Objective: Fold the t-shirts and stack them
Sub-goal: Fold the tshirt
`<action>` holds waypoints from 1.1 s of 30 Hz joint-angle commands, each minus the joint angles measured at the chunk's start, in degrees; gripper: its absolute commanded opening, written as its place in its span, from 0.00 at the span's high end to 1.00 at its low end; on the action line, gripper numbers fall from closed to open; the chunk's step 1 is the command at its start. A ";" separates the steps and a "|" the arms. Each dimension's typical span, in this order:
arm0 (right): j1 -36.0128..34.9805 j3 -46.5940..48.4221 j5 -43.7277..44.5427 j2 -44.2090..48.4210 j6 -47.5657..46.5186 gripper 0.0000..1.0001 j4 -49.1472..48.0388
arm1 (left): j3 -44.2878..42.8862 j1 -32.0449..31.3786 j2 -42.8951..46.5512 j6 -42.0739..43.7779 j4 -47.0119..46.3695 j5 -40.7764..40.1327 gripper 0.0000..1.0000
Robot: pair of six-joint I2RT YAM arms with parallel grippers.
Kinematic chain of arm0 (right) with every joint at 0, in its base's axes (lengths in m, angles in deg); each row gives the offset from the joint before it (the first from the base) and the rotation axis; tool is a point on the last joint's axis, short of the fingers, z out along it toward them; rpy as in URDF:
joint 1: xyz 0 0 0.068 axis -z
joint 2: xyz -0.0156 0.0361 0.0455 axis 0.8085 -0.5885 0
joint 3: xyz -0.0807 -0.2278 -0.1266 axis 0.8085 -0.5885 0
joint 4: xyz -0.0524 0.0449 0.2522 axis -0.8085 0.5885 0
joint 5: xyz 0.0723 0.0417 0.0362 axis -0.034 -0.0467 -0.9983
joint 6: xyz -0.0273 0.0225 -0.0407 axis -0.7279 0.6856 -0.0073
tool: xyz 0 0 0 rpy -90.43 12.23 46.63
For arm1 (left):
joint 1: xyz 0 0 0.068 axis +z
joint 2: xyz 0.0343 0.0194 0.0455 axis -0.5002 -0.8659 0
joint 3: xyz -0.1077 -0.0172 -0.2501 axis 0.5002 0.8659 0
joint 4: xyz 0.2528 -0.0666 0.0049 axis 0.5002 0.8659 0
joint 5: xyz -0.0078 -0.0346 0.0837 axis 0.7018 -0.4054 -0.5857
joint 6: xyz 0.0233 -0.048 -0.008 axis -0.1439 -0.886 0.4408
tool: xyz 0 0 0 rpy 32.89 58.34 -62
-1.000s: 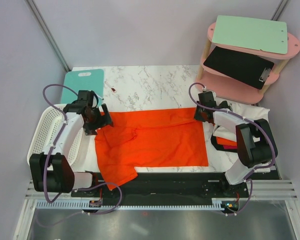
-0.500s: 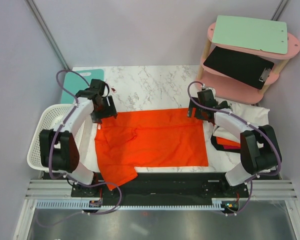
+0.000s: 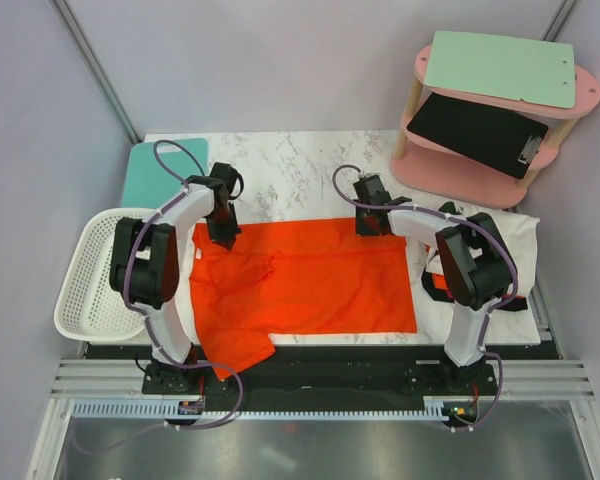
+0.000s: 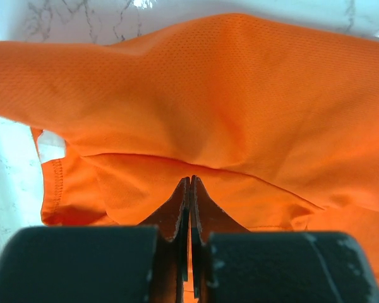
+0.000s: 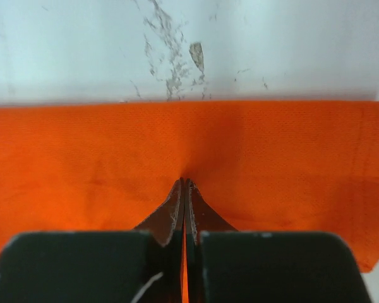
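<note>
An orange-red t-shirt [image 3: 320, 280] lies spread flat on the marble table [image 3: 300, 170], one sleeve hanging over the near edge. My left gripper [image 3: 223, 237] is at the shirt's far left corner, near the shoulder. In the left wrist view the gripper [image 4: 190, 182] is shut, with a fold of the t-shirt [image 4: 252, 95] pinched at its tips. My right gripper [image 3: 369, 225] is on the far edge toward the right. The right wrist view shows that gripper [image 5: 185, 183] shut on puckered t-shirt cloth [image 5: 82, 151]. A bit of another orange t-shirt [image 3: 436, 284] peeks out beside the right arm.
A white latticed basket [image 3: 90, 290] stands at the left table edge, with a teal board [image 3: 155, 170] behind it. A pink shelf [image 3: 480, 170] holding clipboards stands at the back right. A white cloth sheet [image 3: 515, 235] lies under the right arm.
Both arms swung inward along the shirt's far edge, the left from beside the basket, the right from the shirt's right corner. Both grippers have closed on the cloth.
</note>
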 commanded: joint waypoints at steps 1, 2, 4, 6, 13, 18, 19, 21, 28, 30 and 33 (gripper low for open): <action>0.05 3.24 1.23 -3.91 0.63 1.00 1.43 | -3.27 -0.60 -3.87 0.16 -0.17 -1.95 0.98; 0.05 3.51 1.67 -4.44 0.63 1.00 1.52 | -3.71 -0.69 -4.67 0.16 -0.08 -1.95 0.98; 0.05 4.30 2.72 -6.02 0.55 1.00 1.78 | -5.19 -1.13 -6.16 -0.10 0.27 -2.56 0.98; -0.03 5.00 4.73 -7.33 0.55 1.00 2.31 | -6.60 -1.31 -8.80 -0.45 0.97 -2.31 0.98; -0.03 10.53 9.66 -12.35 0.28 1.00 2.93 | -15.99 -2.01 -16.71 -1.07 3.43 -3.71 0.98; 0.49 16.16 11.25 -17.97 0.11 1.00 3.45 | -26.36 -1.84 -24.25 -0.72 8.07 -5.73 0.98; 0.58 18.52 11.25 -18.93 -0.07 1.00 3.54 | -31.00 -1.92 -25.49 -0.54 8.79 -6.78 0.98; 0.93 21.08 11.60 -21.75 -0.24 1.00 3.81 | -35.50 -1.84 -28.22 -0.19 11.24 -7.66 0.98; 1.28 26.02 10.81 -20.81 -2.79 1.00 4.16 | -39.95 -3.33 -25.03 0.69 11.63 -13.37 0.98; 1.28 22.52 9.85 -14.48 -2.79 1.00 3.28 | -33.11 -4.47 -19.56 -0.01 9.60 -15.22 0.96; 1.20 16.81 9.76 -4.91 -2.88 0.97 3.19 | -25.63 -5.52 -9.18 -0.80 7.39 -16.01 0.79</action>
